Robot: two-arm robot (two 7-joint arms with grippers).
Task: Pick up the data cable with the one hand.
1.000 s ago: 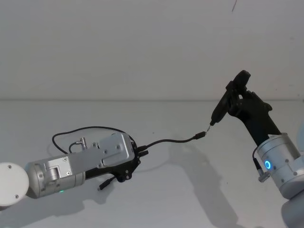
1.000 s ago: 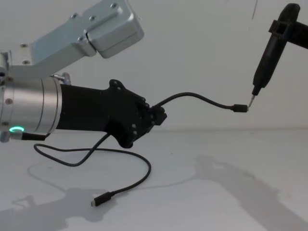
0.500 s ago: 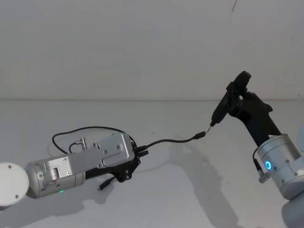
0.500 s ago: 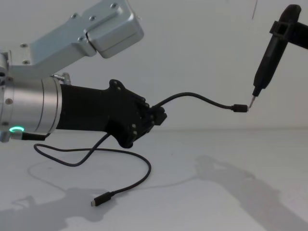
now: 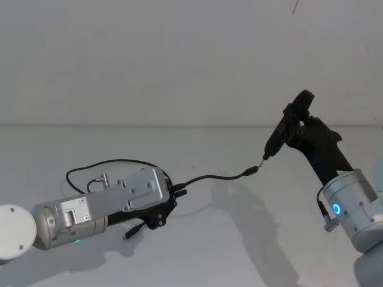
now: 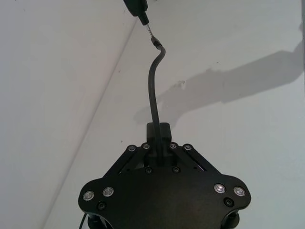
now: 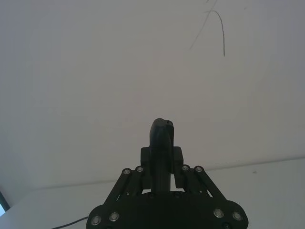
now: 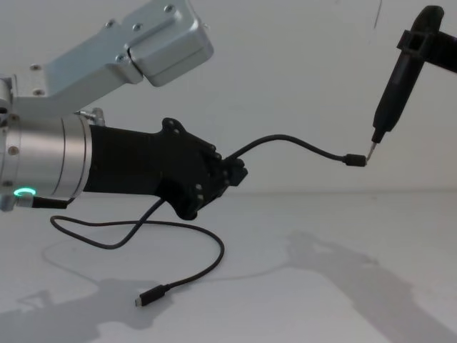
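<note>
My left gripper (image 5: 178, 192), black and angular on a silver wrist with a green ring (image 8: 26, 191), hovers above the table and is shut on the data cable (image 5: 215, 177). In the left wrist view the thin black cable (image 6: 152, 90) rises from between the shut fingers (image 6: 164, 131). One plug (image 8: 355, 161) hangs in the air out to the right. The rest of the cable loops down onto the table, ending in a plug (image 8: 151, 296). My right gripper (image 5: 297, 128) is raised at the right and shut on a slim black pen-like tool (image 8: 396, 86). The tool's metal tip sits just beside the raised plug.
The white table (image 5: 239, 251) stretches under both arms and meets a plain white wall (image 5: 179, 60) behind. A silver camera housing (image 8: 136, 53) sits on top of the left wrist. Shadows of the arms lie on the tabletop.
The right gripper and its tool have edged slightly left, toward the raised plug. The left gripper and the cable have stayed put.
</note>
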